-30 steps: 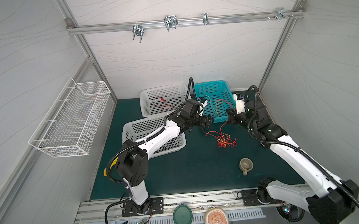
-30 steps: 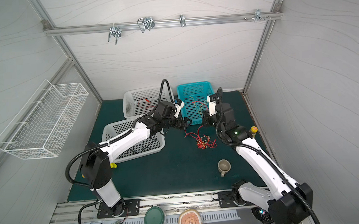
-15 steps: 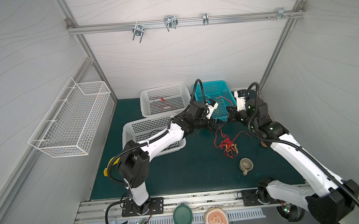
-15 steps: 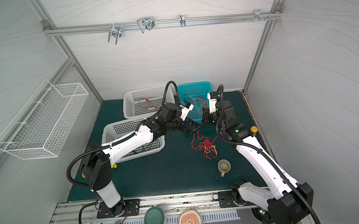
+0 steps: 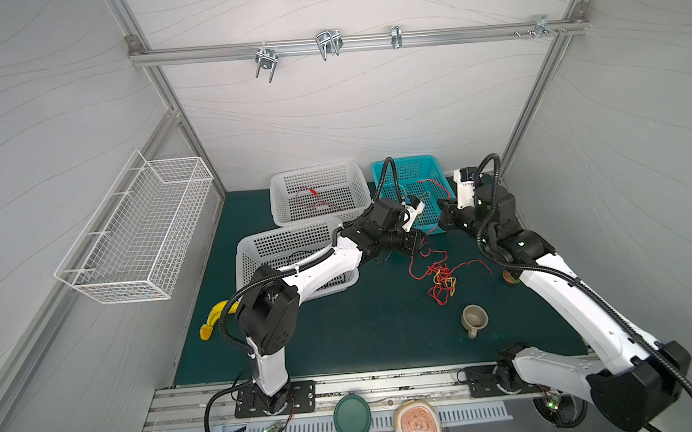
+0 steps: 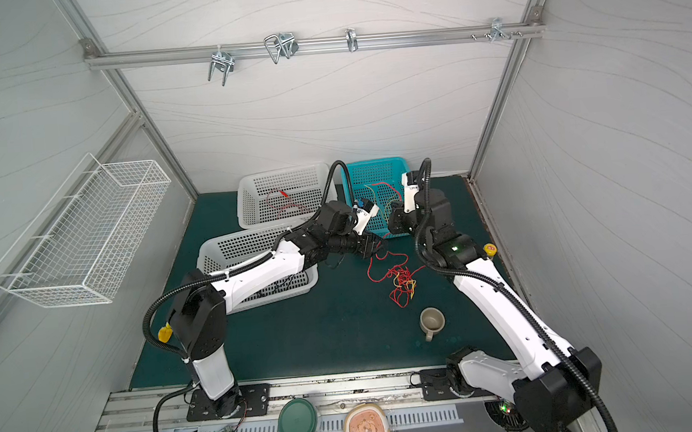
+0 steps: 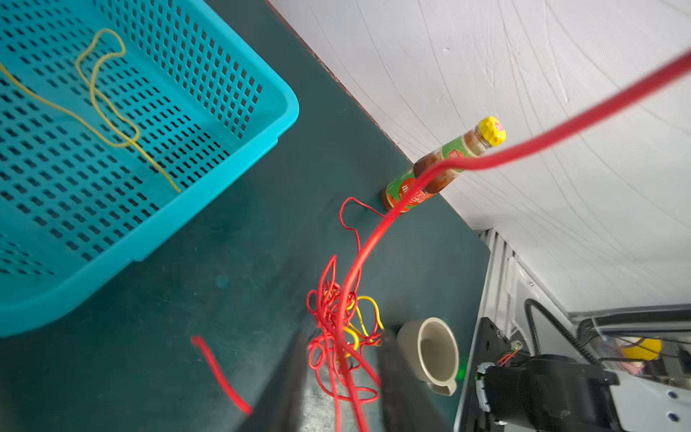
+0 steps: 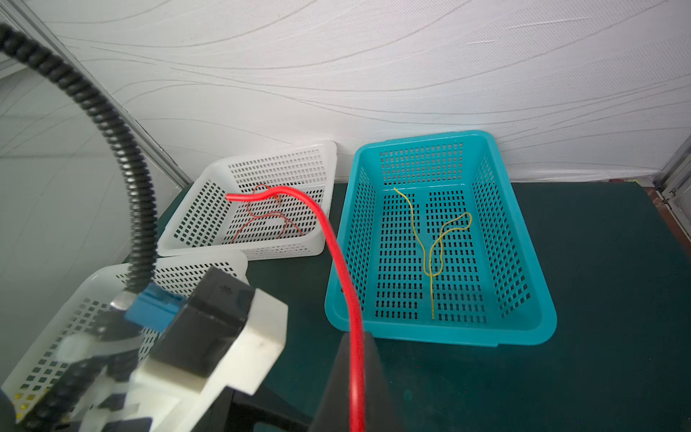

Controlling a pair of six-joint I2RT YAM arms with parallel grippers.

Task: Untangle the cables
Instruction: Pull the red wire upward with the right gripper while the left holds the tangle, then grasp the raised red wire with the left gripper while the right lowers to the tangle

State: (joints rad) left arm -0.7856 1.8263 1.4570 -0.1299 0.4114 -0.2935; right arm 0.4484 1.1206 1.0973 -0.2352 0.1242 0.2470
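Observation:
A tangle of red and yellow cables (image 5: 440, 277) (image 6: 401, 282) lies on the green mat in both top views. One red cable (image 8: 336, 254) rises from it to my right gripper (image 8: 355, 359) (image 5: 442, 214), which is shut on it beside the teal basket. My left gripper (image 7: 342, 374) (image 5: 419, 243) hovers over the same strand, just left of the right one. Its blurred fingers (image 7: 295, 374) stand a little apart with the red cable between them and the cable tangle (image 7: 336, 318) beyond.
The teal basket (image 5: 436, 165) holds a yellow cable. A white basket (image 5: 316, 173) behind holds a red one, and another white basket (image 5: 255, 248) sits under the left arm. A mug (image 5: 474, 318), a sauce bottle (image 7: 448, 161) and a banana (image 5: 214, 318) stand around.
My left gripper has moved slightly right, closer to the right gripper. The tangle has shifted slightly toward the front. The right gripper has held its place.

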